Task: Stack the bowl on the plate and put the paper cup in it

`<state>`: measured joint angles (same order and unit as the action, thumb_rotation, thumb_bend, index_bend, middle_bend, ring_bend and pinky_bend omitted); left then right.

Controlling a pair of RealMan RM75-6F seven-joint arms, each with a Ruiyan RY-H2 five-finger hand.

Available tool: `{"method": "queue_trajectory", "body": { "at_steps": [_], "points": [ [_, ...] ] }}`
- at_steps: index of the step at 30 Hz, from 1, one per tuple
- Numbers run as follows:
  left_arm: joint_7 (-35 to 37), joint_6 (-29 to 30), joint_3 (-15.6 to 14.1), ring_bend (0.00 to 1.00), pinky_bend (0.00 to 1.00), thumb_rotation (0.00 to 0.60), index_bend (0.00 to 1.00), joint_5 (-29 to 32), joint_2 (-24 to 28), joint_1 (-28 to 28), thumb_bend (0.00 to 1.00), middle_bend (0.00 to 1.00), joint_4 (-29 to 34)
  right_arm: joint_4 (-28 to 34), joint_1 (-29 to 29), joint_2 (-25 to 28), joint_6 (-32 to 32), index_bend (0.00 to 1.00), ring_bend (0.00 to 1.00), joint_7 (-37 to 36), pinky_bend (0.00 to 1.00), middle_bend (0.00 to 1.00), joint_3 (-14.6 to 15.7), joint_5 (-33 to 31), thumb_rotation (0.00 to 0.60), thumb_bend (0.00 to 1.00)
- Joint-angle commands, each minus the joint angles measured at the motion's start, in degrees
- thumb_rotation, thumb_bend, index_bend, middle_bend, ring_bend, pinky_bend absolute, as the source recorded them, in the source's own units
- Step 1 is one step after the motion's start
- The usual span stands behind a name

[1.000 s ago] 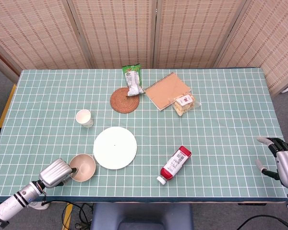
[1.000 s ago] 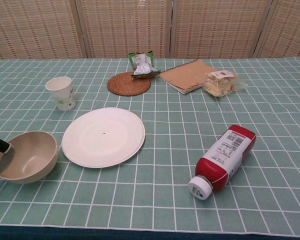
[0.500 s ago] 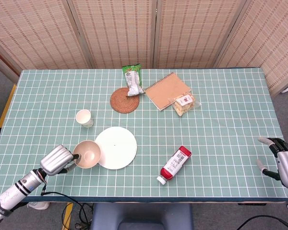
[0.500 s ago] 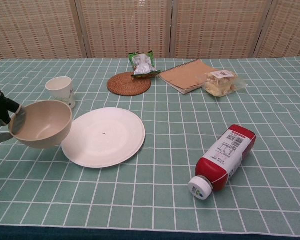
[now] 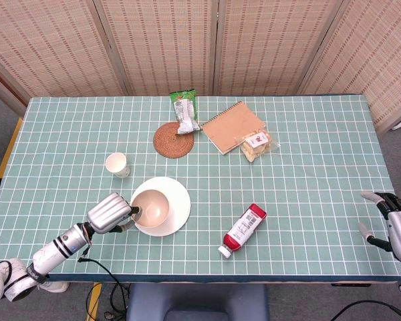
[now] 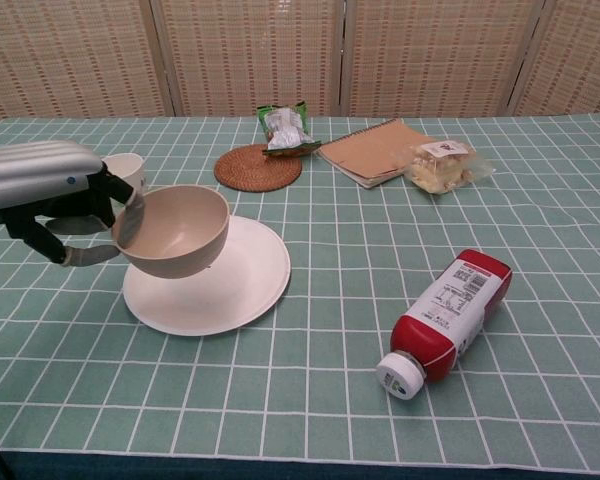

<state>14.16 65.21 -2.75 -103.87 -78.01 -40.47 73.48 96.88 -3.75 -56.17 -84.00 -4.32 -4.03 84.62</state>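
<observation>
My left hand (image 5: pixel 111 212) (image 6: pixel 42 198) grips the near-left rim of a beige bowl (image 5: pixel 151 207) (image 6: pixel 175 230) and holds it in the air above the left part of the white plate (image 5: pixel 176 200) (image 6: pixel 242 275). The paper cup (image 5: pixel 117 164) (image 6: pixel 128 165) stands upright on the cloth beyond the plate's left side, partly hidden by my left hand in the chest view. At the table's right edge my right hand (image 5: pixel 394 231) hovers with fingers apart and nothing in it; the chest view does not show it.
A red ketchup bottle (image 5: pixel 244 230) (image 6: pixel 443 319) lies on its side right of the plate. Further back are a woven coaster (image 5: pixel 176 140) (image 6: pixel 257 167), a green snack packet (image 5: pixel 185 112), a brown notebook (image 5: pixel 232 126) and a bagged snack (image 5: pixel 256 145).
My left hand has lifted the bowl off the table at the near left and carried it rightward, over the plate. The right hand has stayed put.
</observation>
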Motion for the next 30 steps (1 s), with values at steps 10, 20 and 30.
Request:
{"method": "queue_trajectory", "body": {
  "at_steps": [10,20,30],
  "points": [
    [-2.88,-8.07,1.92,0.92,0.99,0.6,0.62,3.79,-5.16,-5.29,0.47,0.94,-0.86,-0.7,0.7,0.01,-0.59,0.24,0.2,-0.97,0.3,0.29,0.17,-0.19,0.6,0.28],
    [-5.85,-11.24,2.18,0.91,0.99,0.6,0.61,7.09,-6.28,-6.41,0.47,0.94,-2.33,-1.39,1.31,-0.07,-1.14,0.24,0.2,-1.81,0.3,0.29,0.3,-0.2,0.6,0.28],
    [-10.52,-11.63,2.44,0.8,0.97,0.6,0.35,10.94,-5.14,-5.07,0.44,0.81,-0.29,-1.79,1.05,-0.38,-0.77,0.24,0.2,-2.07,0.3,0.29,0.18,-0.05,0.6,0.28]
  ]
}}
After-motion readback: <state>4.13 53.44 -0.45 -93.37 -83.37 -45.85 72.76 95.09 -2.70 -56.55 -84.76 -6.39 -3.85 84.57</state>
